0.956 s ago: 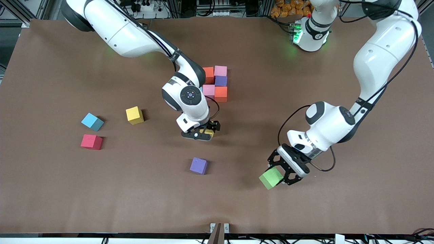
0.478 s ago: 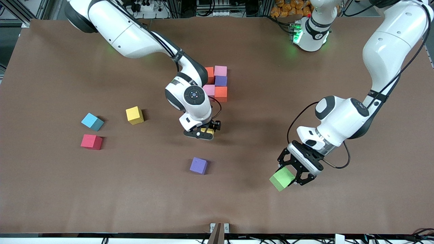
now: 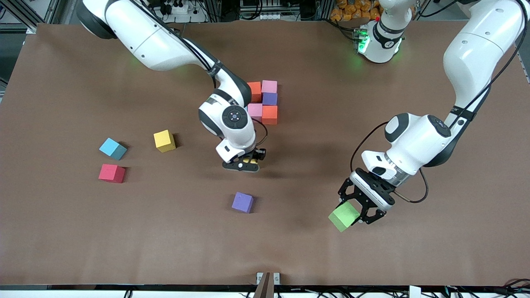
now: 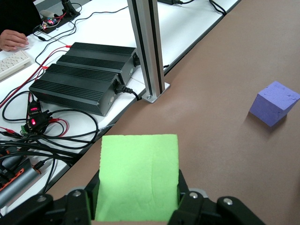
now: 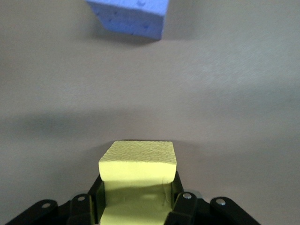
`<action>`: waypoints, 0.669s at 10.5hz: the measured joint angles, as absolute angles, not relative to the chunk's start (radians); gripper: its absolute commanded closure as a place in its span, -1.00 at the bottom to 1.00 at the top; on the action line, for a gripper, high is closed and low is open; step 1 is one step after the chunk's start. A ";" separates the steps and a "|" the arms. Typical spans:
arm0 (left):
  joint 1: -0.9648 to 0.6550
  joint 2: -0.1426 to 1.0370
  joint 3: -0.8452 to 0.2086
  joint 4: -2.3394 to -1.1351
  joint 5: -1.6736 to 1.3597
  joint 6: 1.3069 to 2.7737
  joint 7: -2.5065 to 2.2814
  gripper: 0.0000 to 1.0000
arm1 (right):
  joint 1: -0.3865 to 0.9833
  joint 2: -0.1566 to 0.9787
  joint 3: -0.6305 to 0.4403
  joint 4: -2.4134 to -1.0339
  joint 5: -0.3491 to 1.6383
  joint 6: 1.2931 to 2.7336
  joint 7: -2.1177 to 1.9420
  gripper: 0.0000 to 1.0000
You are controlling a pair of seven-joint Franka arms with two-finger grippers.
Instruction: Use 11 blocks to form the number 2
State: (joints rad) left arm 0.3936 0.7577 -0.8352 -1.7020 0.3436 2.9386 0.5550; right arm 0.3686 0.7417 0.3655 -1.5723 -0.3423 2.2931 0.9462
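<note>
My left gripper (image 3: 355, 212) is clamped on a green block (image 3: 343, 216), held up over bare table toward the left arm's end; in my left wrist view that green block (image 4: 137, 177) fills the space between my fingers (image 4: 186, 206). My right gripper (image 3: 245, 163) is low over the middle of the table with its fingers pressed against both sides of a yellow block (image 3: 249, 160); my right wrist view shows this yellow block (image 5: 137, 180) seated between them.

The number 2 (image 3: 262, 102) is only partly built: 5 cubes are visible, touching one another, an orange and a pink in the row nearest the bases, a purple under the pink, then a pink and an orange. My right wrist hides part of it.

Loose blocks: a purple one (image 3: 242, 202) nearer the front camera than my right gripper, and a second yellow (image 3: 164, 140), a blue (image 3: 112, 148) and a red (image 3: 111, 173) toward the right arm's end.
</note>
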 measured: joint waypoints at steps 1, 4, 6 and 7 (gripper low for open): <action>0.394 0.752 -0.835 -1.706 0.344 2.939 0.554 1.00 | 0.359 0.700 0.366 -1.617 -0.342 2.290 0.927 1.00; 0.393 0.738 -0.836 -1.718 0.344 2.939 0.554 1.00 | 0.358 0.609 0.370 -1.732 -0.341 2.291 0.923 1.00; 0.394 0.734 -0.836 -1.723 0.344 2.939 0.553 1.00 | 0.358 0.587 0.371 -1.796 -0.341 2.349 0.915 1.00; 0.394 0.734 -0.836 -1.727 0.344 2.939 0.553 1.00 | 0.358 0.580 0.370 -1.833 -0.341 2.399 0.910 1.00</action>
State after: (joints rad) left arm 0.3935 0.7338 -0.8355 -1.7274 0.3436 2.9386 0.5534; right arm 0.3579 0.5802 0.3701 -1.8326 -0.3405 2.3987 0.9101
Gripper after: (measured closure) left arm 0.392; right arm 0.498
